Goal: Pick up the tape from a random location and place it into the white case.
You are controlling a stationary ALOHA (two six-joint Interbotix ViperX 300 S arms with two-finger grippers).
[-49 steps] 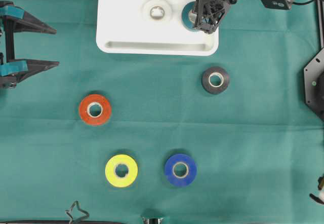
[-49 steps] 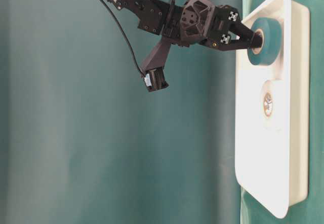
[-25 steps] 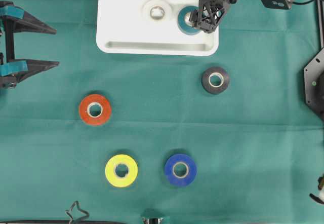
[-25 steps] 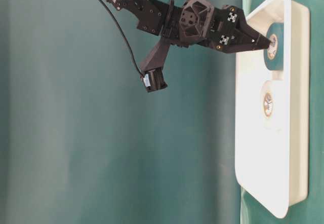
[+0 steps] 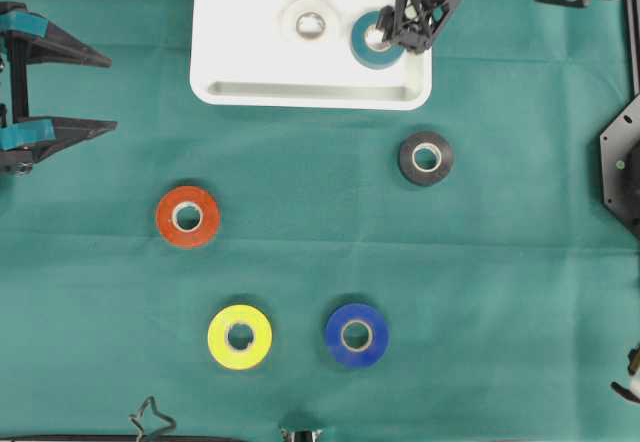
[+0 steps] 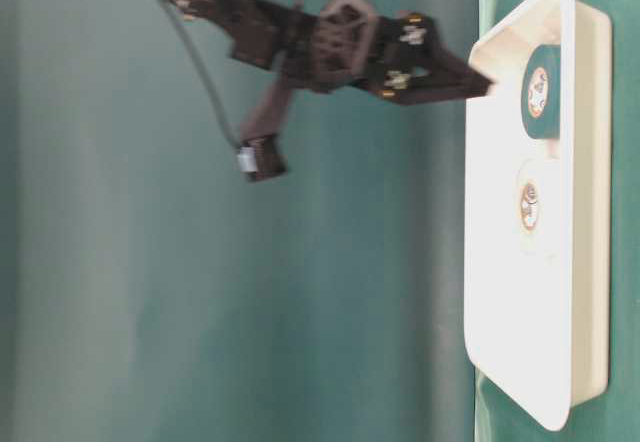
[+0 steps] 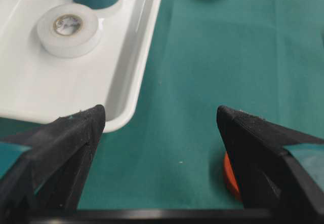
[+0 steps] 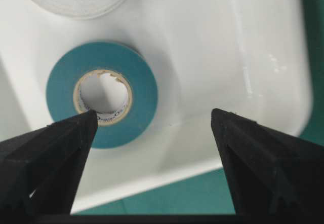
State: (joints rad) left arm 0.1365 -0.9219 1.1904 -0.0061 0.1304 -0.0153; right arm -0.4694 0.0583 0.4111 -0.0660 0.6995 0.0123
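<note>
Teal tape (image 8: 101, 93), cardboard core, flat in white case (image 8: 212, 46)

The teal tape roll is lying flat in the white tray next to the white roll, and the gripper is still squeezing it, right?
Not quite. The teal tape roll does lie flat in the white tray beside the white roll, but the right gripper is not squeezing it. The right wrist view shows its jaws spread wide and clear of the roll.
</note>
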